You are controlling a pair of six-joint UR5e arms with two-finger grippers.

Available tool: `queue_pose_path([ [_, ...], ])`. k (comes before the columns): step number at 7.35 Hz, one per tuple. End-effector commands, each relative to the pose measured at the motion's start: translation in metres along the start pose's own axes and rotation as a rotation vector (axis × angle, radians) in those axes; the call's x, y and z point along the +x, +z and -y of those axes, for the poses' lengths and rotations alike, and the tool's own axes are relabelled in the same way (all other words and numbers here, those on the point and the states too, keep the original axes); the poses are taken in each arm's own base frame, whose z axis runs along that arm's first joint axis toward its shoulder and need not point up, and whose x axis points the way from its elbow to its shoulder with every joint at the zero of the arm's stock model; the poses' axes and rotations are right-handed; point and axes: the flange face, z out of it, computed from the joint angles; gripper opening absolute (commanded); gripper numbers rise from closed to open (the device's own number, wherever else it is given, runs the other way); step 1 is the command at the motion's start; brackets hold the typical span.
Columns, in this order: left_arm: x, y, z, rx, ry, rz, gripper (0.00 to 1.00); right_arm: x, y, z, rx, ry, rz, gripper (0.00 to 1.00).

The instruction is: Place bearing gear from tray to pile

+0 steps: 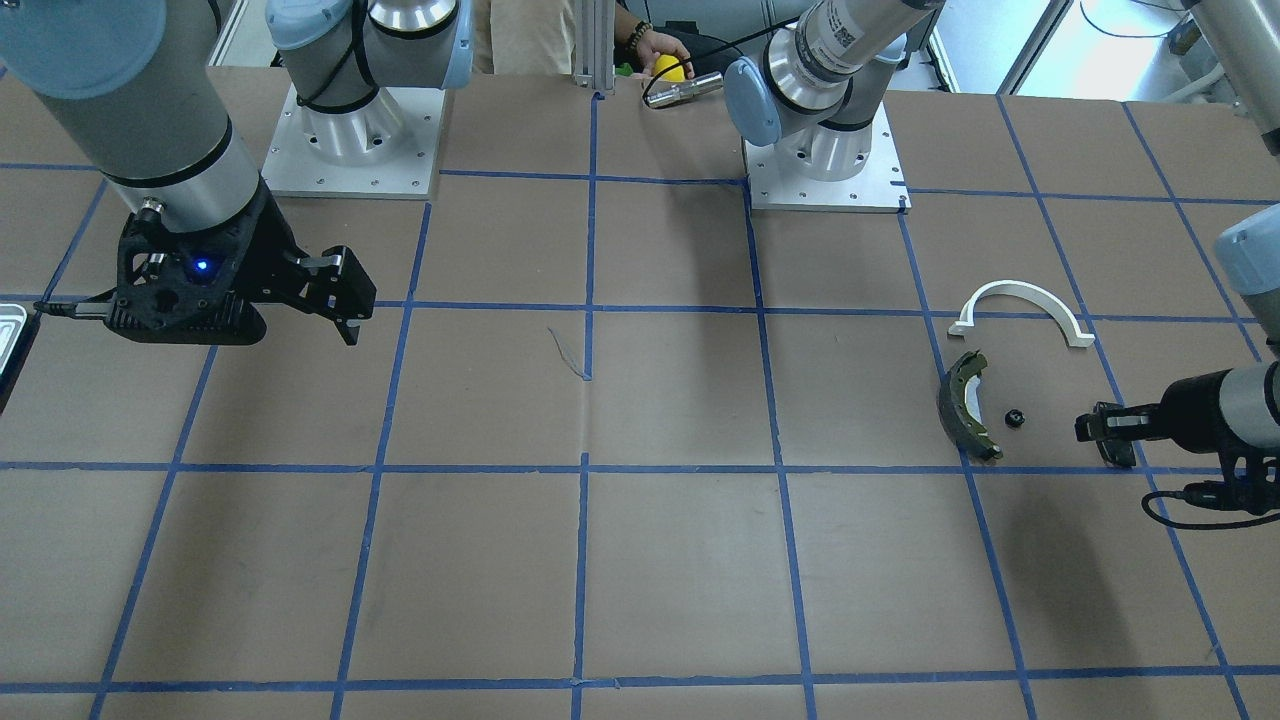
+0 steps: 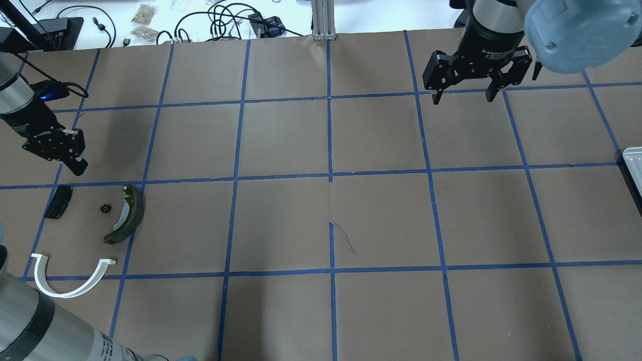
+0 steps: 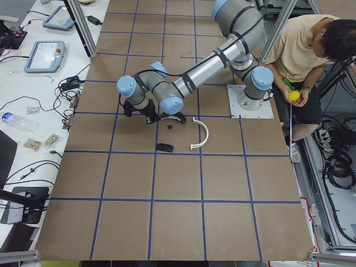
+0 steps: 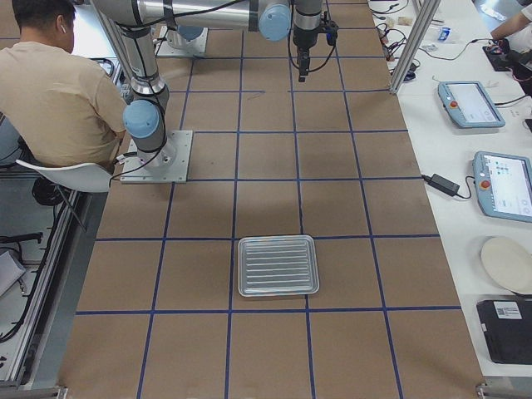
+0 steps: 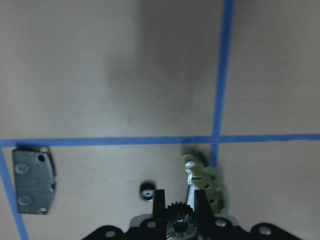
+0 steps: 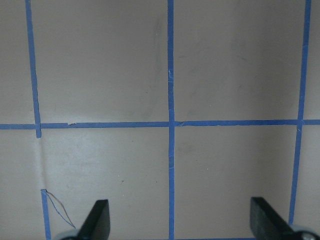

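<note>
My left gripper (image 2: 75, 161) hangs low over the pile, shut on a small dark bearing gear (image 5: 179, 224) seen between its fingers in the left wrist view. Below it lie the olive-grey brake shoe (image 2: 128, 213), the black brake pad (image 2: 57, 201), a small black round part (image 2: 105, 209) and the white plastic arch (image 2: 70, 288). My right gripper (image 2: 462, 95) is open and empty, held above bare table far from the pile. The silver tray (image 4: 278, 265) lies at the table's right end with nothing on it; only its corner (image 2: 633, 159) shows in the overhead view.
The table is brown paper with a blue tape grid. Both arm bases (image 1: 350, 150) stand at the robot's edge. A seated person (image 3: 303, 50) holds a yellow object beside the table. Cables and tablets lie on the white bench (image 4: 474, 108).
</note>
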Motion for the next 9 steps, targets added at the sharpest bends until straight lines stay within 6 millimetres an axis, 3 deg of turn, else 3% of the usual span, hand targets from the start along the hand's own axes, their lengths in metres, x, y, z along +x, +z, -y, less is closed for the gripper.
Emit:
queue_pose_path([
  [1, -0.014, 0.047, -0.009, -0.048, -0.012, -0.034, 0.00, 0.000, 0.000, 0.000, 0.000, 0.000, 0.001, 1.00],
  [4, -0.011, 0.086, -0.012, -0.050, -0.008, -0.036, 0.00, 0.000, 0.000, 0.000, 0.000, 0.005, -0.001, 1.00],
  [9, -0.013, 0.089, -0.012, -0.036, 0.051, -0.023, 0.00, 0.000, 0.000, 0.000, 0.000, -0.003, -0.001, 1.00],
])
